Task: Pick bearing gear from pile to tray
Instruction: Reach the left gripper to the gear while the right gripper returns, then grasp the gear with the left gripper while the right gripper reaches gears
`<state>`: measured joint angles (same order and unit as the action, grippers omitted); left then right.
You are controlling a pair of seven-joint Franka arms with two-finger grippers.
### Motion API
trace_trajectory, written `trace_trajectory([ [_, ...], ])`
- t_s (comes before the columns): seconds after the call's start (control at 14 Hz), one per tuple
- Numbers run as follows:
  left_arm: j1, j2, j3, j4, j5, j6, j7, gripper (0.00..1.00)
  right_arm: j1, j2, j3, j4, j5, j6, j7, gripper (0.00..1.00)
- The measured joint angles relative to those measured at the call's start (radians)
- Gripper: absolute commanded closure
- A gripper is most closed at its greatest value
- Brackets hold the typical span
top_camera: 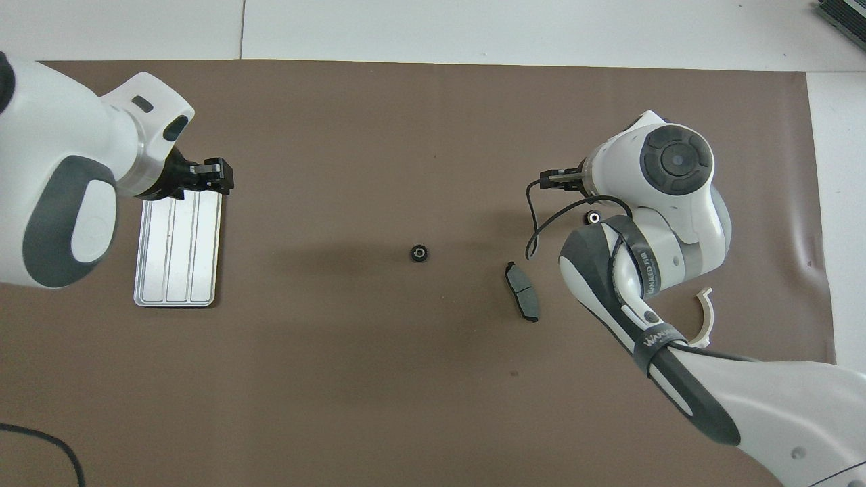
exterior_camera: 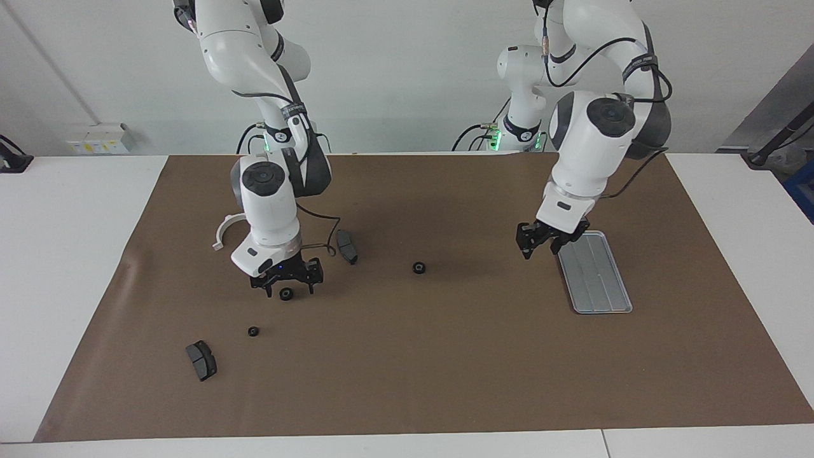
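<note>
Right tool [exterior_camera: 284, 283] low, fingers above and just beside a gear [exterior_camera: 286, 294].

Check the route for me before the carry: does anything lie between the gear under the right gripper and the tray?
Another gear lies on the mat roughly along that line, and the left gripper hangs beside the tray. Right gripper is above and just beside its gear.

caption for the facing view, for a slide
Right hand over a gear; left hand beside the tray.
</note>
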<state>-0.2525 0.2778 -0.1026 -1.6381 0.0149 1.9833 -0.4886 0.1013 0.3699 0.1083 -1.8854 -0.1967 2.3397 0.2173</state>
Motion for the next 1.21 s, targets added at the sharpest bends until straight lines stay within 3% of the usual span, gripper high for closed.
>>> trace_trajectory([
  [0.29, -0.124, 0.185, 0.003, 0.181, 0.006, -0.008, -0.15, 0.34, -0.048, 0.008, 0.0, -0.019, 0.0, 0.0, -0.063, 0.0],
  [0.57, -0.226, 0.283, 0.007, 0.259, 0.022, -0.013, -0.23, 0.35, -0.055, 0.015, 0.003, -0.026, 0.026, 0.0, -0.067, 0.17],
  [0.71, -0.26, 0.3, 0.013, 0.273, 0.026, -0.012, -0.252, 0.36, -0.055, 0.018, 0.004, -0.036, 0.03, 0.0, -0.071, 0.27],
  [1.0, -0.314, 0.303, 0.014, 0.241, 0.028, 0.04, -0.295, 0.37, -0.055, 0.02, 0.004, -0.05, 0.033, 0.015, -0.072, 0.35],
  [1.21, -0.333, 0.301, 0.014, 0.17, 0.03, 0.129, -0.316, 0.37, -0.055, 0.02, 0.005, -0.05, 0.036, 0.019, -0.072, 0.54],
])
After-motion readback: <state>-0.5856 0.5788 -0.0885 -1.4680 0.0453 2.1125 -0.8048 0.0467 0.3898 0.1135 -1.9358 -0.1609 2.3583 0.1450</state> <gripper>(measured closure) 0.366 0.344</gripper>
